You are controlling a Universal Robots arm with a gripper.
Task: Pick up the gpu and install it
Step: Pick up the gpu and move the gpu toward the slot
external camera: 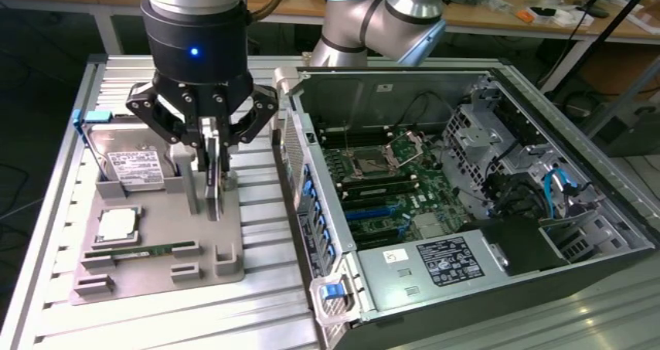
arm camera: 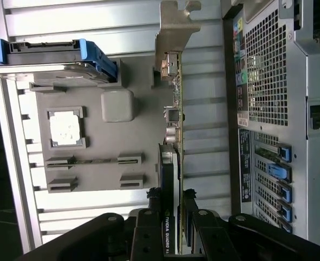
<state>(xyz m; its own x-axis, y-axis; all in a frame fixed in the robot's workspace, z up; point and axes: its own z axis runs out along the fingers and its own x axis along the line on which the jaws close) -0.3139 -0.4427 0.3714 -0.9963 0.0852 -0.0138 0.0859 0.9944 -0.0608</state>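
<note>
Memory stick (external camera: 139, 252) (arm camera: 94, 161) and CPU (external camera: 117, 225) (arm camera: 66, 128) are lying in the grey tray (external camera: 232, 238) (arm camera: 100, 141), on its left side in the exterior view. Mid-tray, toward its edge facing the PC case (external camera: 299, 172) (arm camera: 269, 81), I'm holding the gpu (external camera: 213, 188) (arm camera: 177, 125) edge-on. The gripper (external camera: 212, 153) (arm camera: 173, 198) is pinching it between both jaws from above, at the end away from the metal bracket. I can't tell if the card is sitting in its slot or is lifted. The hard drive (external camera: 134, 164) (arm camera: 45, 65) is standing at the tray's far edge. The tray is sitting on the slatted table (external camera: 52, 211) (arm camera: 94, 22), just beside the open case.
</note>
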